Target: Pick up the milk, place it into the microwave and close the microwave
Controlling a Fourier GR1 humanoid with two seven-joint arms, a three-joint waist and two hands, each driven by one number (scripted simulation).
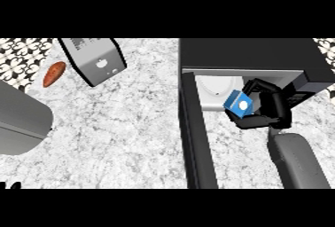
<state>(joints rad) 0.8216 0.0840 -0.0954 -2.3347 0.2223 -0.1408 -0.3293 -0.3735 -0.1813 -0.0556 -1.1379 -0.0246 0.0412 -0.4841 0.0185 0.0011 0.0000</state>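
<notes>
The milk (238,104) is a small blue carton with a white round mark, held tilted at the mouth of the microwave (248,53). My right hand (271,106) is shut on it, fingers curled round its far and near sides. The microwave is a black box at the upper right, its pale inside (212,88) showing. Its door (196,133) stands open, swung out toward me as a long dark bar left of the carton. My left hand shows only as dark fingertips (12,185) at the lower left edge.
A grey toaster (95,60) stands at the back left with a brown sweet potato (54,73) beside it. A large grey rounded object (20,117) sits at the left edge. Marble counter (118,133) spreads between it and the door.
</notes>
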